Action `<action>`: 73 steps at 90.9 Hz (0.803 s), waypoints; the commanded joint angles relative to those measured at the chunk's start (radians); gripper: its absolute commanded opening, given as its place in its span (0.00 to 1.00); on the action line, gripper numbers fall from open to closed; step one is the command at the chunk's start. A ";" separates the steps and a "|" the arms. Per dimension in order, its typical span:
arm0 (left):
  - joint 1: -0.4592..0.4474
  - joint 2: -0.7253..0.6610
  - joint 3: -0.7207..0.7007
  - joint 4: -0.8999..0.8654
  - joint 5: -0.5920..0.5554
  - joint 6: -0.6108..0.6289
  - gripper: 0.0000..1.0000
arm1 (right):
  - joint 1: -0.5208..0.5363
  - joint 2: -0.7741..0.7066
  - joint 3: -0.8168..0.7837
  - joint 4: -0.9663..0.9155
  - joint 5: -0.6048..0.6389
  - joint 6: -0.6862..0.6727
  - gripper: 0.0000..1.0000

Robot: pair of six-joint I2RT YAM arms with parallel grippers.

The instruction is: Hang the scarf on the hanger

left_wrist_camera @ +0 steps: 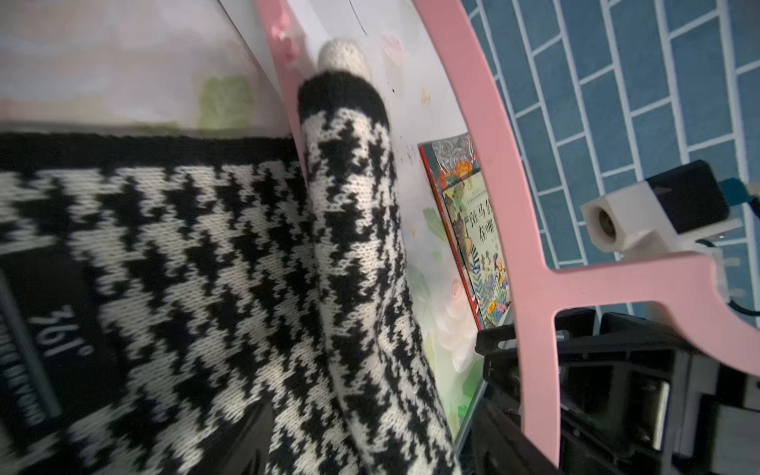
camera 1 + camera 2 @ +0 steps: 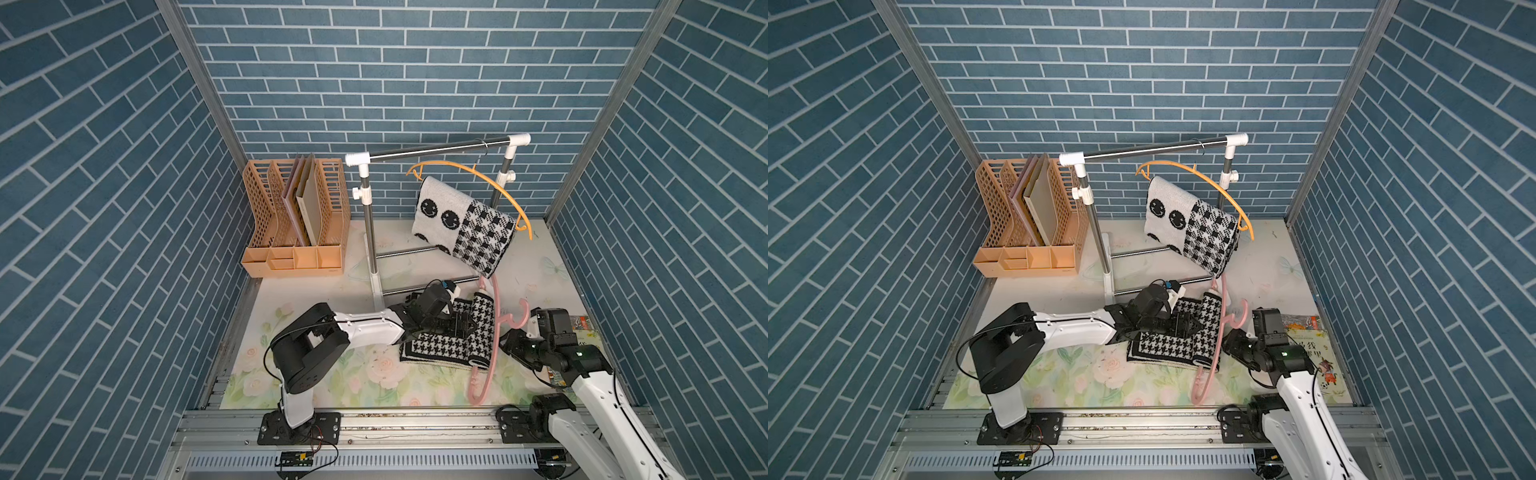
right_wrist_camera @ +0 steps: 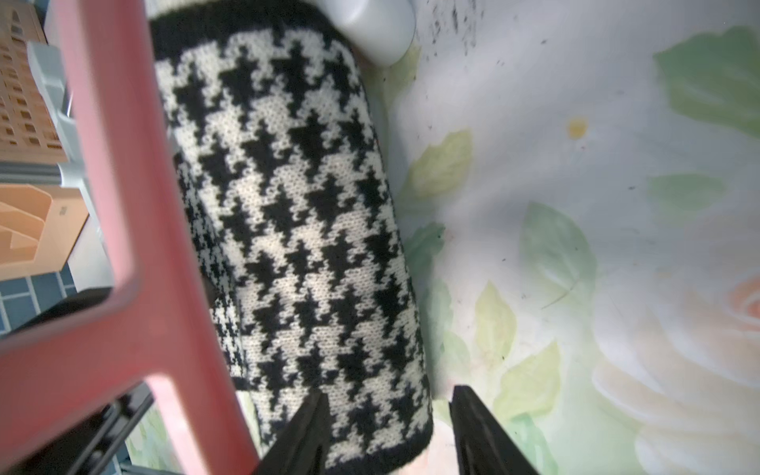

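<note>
Nearest, at the lower centre of both top views, one tip of the pink hanger [image 2: 494, 357] lies on the flowered surface [image 2: 332, 374]. The hanger runs up the frame from there, with its hook [image 2: 523, 313] pointing right.

Just right of the hanger is the right gripper [image 3: 384, 432]. In its wrist view the two black fingertips [image 3: 473, 432] stand apart, one over the end of the scarf and one over bare surface. A strip of surface shows between the cloth and that second finger, so the gripper is released and grasps nothing. The hanger's stem crosses close by this gripper; whether they touch I cannot tell.

The black-and-white checked scarf [image 2: 436, 347] lies at the centre of the frame. Most of it is flat on the surface left of the hanger, and one fold [image 2: 482, 328] is wrapped round a bar of the hanger. The left gripper [image 2: 467, 326] is over that fold, its jaws spread wide to either side and not pinching it: released.

At the right edge a picture book [image 2: 1316, 357] lies flat. Farther back, at upper centre, stands a clothes rack [image 2: 436, 150]. An orange hanger [image 2: 449, 163] on it carries a second scarf [image 2: 457, 224] with smiley faces. At the upper left of the surface stands a tan file holder [image 2: 295, 220] with boards in it.
</note>
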State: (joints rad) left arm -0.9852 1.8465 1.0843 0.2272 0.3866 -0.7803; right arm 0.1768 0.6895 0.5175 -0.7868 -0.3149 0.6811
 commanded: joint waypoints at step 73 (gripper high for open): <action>-0.003 0.140 0.118 0.074 0.092 -0.030 0.56 | 0.004 -0.132 0.016 -0.017 -0.293 -0.127 0.54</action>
State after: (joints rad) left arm -0.9859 2.0010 1.1854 0.2855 0.4664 -0.8013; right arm 0.1768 0.5991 0.5533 -0.8158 -0.5190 0.5934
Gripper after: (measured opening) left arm 0.569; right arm 0.531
